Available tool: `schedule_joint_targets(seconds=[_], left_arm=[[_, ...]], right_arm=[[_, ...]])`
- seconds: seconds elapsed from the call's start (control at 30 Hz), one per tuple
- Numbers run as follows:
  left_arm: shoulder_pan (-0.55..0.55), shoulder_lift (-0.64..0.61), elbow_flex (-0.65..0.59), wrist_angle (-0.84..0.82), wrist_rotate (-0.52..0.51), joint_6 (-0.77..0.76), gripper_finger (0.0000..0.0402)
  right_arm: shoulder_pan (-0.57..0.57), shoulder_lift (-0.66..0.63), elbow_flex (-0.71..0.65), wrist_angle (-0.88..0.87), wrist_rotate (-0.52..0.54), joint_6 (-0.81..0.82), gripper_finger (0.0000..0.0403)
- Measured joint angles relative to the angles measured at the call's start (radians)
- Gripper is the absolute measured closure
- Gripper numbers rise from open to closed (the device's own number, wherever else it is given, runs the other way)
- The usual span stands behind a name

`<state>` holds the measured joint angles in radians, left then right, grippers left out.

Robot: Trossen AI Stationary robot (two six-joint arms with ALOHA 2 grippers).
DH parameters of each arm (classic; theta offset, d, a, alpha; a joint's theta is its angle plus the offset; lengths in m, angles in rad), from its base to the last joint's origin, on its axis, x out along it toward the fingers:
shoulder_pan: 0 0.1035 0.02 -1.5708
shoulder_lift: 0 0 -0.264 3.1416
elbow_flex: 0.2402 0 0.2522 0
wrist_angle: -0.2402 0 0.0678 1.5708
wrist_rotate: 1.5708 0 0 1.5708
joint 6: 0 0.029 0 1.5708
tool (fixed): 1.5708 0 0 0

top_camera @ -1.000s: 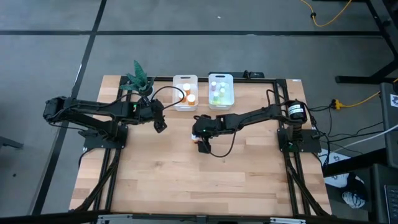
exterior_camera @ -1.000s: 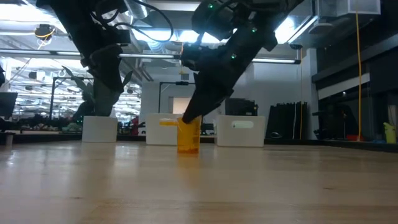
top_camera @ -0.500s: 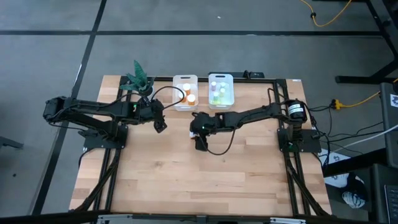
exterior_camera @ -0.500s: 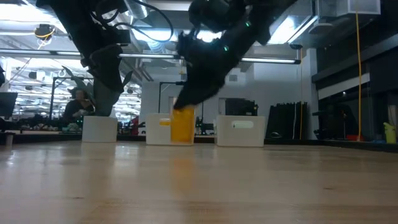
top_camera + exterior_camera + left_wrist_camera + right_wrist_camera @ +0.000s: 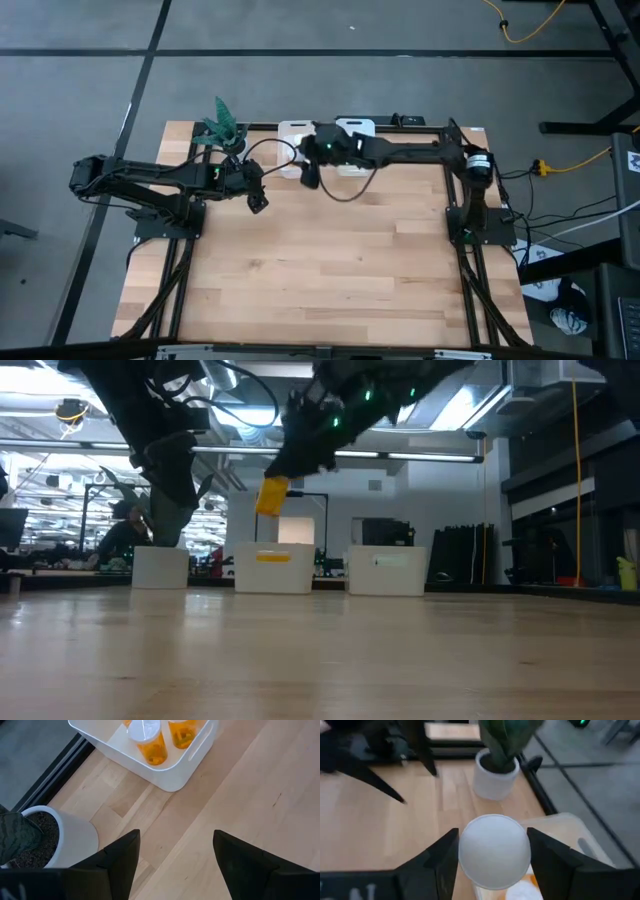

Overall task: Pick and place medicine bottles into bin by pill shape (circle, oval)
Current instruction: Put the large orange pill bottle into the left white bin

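An orange-bodied medicine bottle [image 5: 272,495] with a white cap [image 5: 494,851] hangs in the air above the left white bin [image 5: 275,568], with my right gripper [image 5: 492,856] shut on it. In the high view that gripper [image 5: 310,174] covers most of the left bin [image 5: 293,128] at the table's far edge. This bin [image 5: 172,767] holds at least three orange bottles [image 5: 150,742], standing on their bottoms. The right bin [image 5: 388,572] stands beside it. My left gripper [image 5: 257,202] hovers open near the left bin, nothing between its fingers [image 5: 120,855]. My right gripper pinches the bottle between its two fingers, one on each side just below the cap [image 5: 465,865]. The cap faces the wrist camera. The orange body [image 5: 270,500] sticks out below the fingers, tilted, lifted clear over the left bin.
A small potted green plant [image 5: 222,128] in a white pot [image 5: 492,780] stands at the far left corner, close to the left bin. A black frame runs round the table. The wooden top [image 5: 320,270] lies bare in the middle and near side.
My right gripper has lifted the orange bottle off the middle of the table. It has carried the bottle up, toward the far edge and a little left, over the left bin. The bottle stood upright on the wood before; now it hangs tilted.
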<state>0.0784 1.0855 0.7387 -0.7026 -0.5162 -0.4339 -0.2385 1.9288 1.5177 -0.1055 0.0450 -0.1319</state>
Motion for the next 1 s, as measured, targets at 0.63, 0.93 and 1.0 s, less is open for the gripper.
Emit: schedule_joint_targets(seconds=[0.63,0.93,1.0], left_arm=[[0.0,0.0,0.0,0.001,0.0,0.009,0.0158],[0.0,0.0,0.0,0.004,0.0,0.008,0.0158],[0.0,0.0,0.0,0.005,0.0,0.009,0.0158]], right_arm=[[-0.074,0.116,-0.002,0.075,-0.083,0.018,0.0199],[-0.086,0.164,-0.002,0.087,-0.084,0.022,0.0199],[-0.086,0.165,-0.002,0.076,-0.083,0.023,0.0199]])
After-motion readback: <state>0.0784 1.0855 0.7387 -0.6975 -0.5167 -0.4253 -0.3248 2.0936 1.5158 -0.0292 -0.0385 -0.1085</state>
